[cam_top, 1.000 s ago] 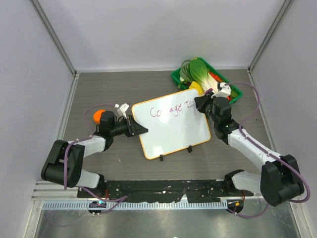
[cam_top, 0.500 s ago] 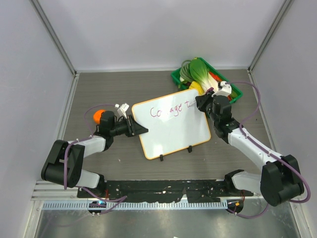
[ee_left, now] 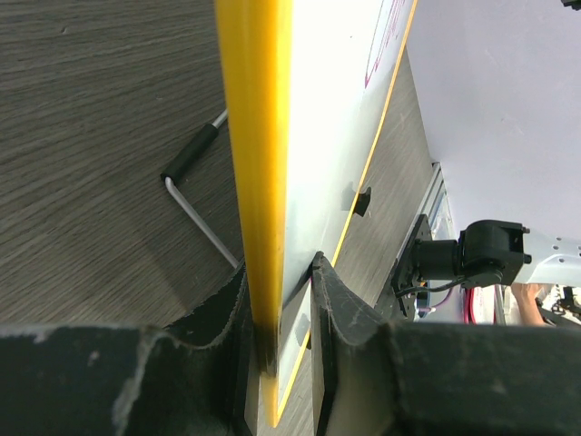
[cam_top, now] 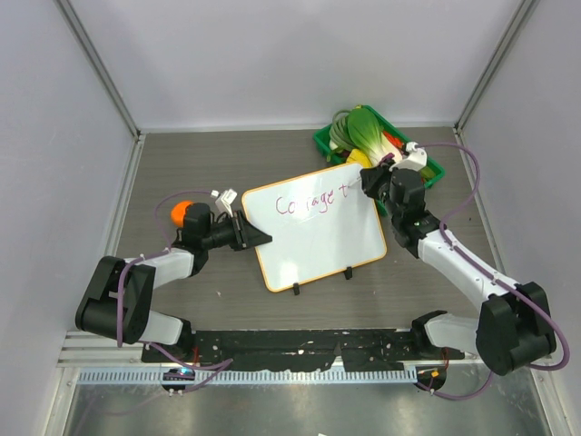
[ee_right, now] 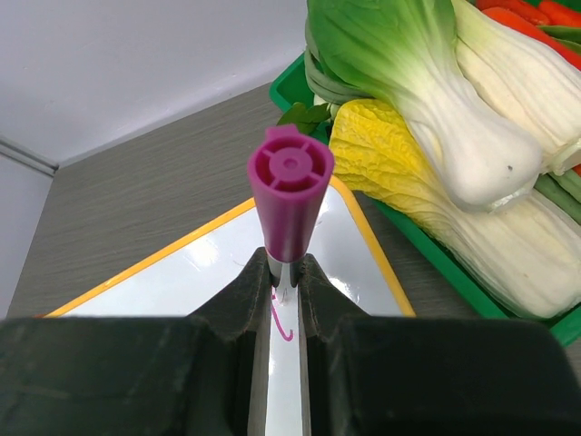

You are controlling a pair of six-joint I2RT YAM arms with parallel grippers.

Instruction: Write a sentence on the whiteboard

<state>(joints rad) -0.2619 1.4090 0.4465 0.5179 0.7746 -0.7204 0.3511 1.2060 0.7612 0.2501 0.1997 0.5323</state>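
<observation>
roughly a first word is done. the left gripper [ee_left: 280, 272] is clamped on the frame of the whiteboard [cam_top: 318, 241], which stretches ahead of its fingers toward the right gripper [ee_right: 283, 268]. that one pinches a purple marker [ee_right: 290, 191], tip sticking out past its fingers, over the board's far corner. the sentence [cam_top: 310, 203] reads only "courage t", trailing left of that gripper. i judge the remaining words are not yet written.

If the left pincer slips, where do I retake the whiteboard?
The bare left edge of the whiteboard, approached from the left, where the left pincer grips now: the thin frame fits between the fingers, away from the sentence and the right pincer with its marker.
</observation>
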